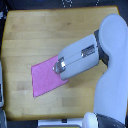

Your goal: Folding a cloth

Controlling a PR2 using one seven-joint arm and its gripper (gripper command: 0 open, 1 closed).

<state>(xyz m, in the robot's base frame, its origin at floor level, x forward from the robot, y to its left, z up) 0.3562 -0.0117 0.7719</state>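
Gripper (59,66) over cloth (44,76) at its exterior-view-right edge; cloth runs away leftward, down; jaw opening hidden, grasp cannot tell.

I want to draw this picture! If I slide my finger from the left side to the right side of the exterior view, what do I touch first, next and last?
Bare wooden table → pink cloth → robot gripper at the cloth's right edge → big white arm.

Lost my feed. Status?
Gripper over cloth's right edge, jaws unclear. Pink cloth flat on wooden table. Nothing in the way.
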